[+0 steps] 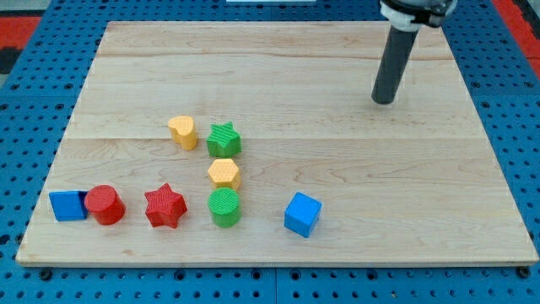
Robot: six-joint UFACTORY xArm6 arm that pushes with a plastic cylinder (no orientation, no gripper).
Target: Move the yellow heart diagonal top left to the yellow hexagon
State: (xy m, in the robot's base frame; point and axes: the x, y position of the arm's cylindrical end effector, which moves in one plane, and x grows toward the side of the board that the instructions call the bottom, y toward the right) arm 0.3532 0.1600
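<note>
The yellow heart lies on the wooden board, left of centre. The yellow hexagon lies below and to the right of it. A green star sits between them, just right of the heart and right above the hexagon. My tip is far off at the view's upper right, well away from all the blocks and touching none.
A green cylinder sits just below the hexagon. A red star, a red cylinder and a blue block line the bottom left. A blue cube lies at bottom centre. The board ends near the blue block.
</note>
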